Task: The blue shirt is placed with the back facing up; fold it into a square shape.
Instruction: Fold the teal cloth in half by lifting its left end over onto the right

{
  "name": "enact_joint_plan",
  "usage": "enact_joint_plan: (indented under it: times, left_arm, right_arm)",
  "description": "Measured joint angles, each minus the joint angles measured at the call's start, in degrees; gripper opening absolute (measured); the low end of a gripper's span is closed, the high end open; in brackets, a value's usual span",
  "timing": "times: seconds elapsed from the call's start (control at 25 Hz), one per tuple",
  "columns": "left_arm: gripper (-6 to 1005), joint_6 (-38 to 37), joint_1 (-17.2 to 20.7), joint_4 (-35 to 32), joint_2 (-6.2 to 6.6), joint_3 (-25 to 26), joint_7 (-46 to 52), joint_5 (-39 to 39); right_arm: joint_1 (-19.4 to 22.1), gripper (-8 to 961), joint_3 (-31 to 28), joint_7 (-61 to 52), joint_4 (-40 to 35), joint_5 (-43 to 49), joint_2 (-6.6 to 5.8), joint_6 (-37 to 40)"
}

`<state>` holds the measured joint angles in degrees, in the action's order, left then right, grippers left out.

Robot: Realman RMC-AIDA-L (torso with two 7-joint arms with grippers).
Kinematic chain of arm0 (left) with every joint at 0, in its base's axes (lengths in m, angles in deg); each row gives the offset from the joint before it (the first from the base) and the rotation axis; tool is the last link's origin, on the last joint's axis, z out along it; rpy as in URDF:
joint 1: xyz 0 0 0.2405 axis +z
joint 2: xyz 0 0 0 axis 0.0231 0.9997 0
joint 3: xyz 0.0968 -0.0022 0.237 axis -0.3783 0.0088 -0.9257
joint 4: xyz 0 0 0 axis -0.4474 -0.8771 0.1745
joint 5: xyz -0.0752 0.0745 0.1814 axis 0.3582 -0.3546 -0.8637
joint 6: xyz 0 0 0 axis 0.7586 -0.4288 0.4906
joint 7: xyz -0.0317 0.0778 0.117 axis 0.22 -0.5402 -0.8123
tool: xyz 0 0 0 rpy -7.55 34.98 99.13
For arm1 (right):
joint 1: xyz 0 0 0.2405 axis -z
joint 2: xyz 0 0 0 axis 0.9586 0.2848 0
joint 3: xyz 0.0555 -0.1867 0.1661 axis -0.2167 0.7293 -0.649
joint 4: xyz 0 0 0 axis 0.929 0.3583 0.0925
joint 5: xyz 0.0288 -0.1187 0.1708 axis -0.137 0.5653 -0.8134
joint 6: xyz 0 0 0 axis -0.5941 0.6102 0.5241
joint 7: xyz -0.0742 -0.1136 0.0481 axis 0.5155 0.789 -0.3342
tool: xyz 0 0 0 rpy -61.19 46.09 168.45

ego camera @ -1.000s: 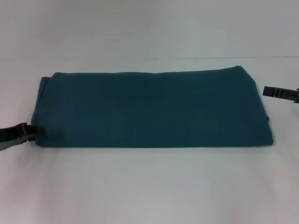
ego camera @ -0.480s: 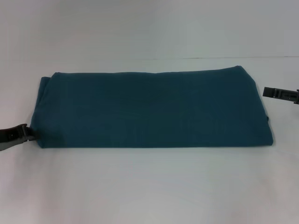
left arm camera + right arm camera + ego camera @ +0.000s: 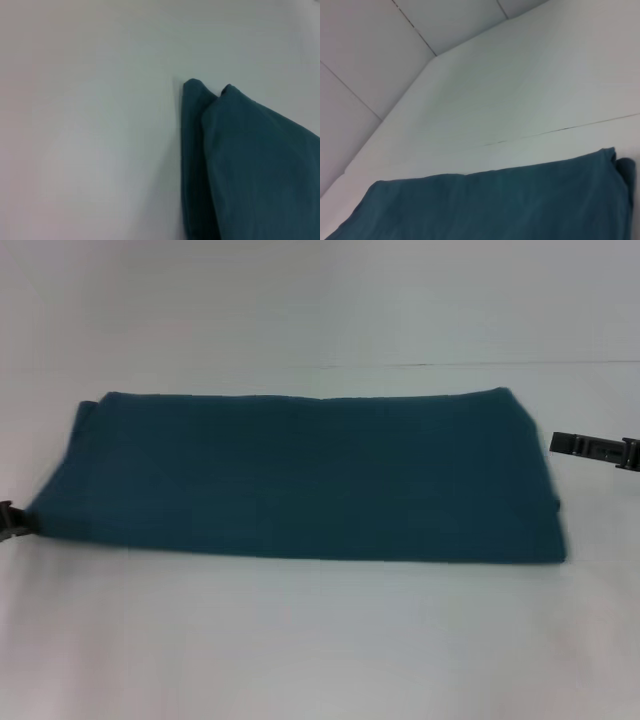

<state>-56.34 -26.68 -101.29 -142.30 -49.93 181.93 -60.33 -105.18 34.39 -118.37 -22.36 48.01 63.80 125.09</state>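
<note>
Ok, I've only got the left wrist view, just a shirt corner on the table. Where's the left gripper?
Observer: In the head view the left gripper sits at the near left corner of the shirt, mostly out of frame.
Operator: And the right one?
Observer: The right gripper hangs beside the shirt's right edge, apart from the cloth.
Operator: Is it square yet?
Observer: No, it lies as a long band, much wider than deep.
</note>
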Motion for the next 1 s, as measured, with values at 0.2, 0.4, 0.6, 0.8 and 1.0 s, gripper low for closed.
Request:
enact_joint_plan:
  times: [0.2, 0.4, 0.6, 0.8, 1.0]
  left_arm:
    - [12, 0.0, 1.2, -1.1, 0.53, 1.9, -0.4, -0.3]
    - [12, -0.3, 2.5, -2.5, 0.93, 4.1, -0.9, -0.6]
    - [12, -0.7, 4.5, -4.2, 1.19, 5.6, -1.1, -0.8]
    - [13, -2.3, 6.0, -5.7, 1.7, 7.4, -1.7, -0.9]
    - [13, -5.4, 5.6, -5.8, 2.08, 9.6, -2.8, 0.1]
  right_arm:
    - [-0.3, 915, 0.0, 0.2, 0.0, 0.0, 0.8, -0.1]
    - [-1.1, 916, 0.1, 0.7, 0.0, 0.0, 1.69, -0.5]
    - [-1.8, 916, 0.5, 0.7, 0.1, 0.0, 2.17, -0.6]
    - [-2.2, 916, 0.5, 0.7, 0.1, 0.0, 2.43, -0.6]
    - [-2.3, 916, 0.6, 0.9, 0.1, 0.0, 2.7, -0.6]
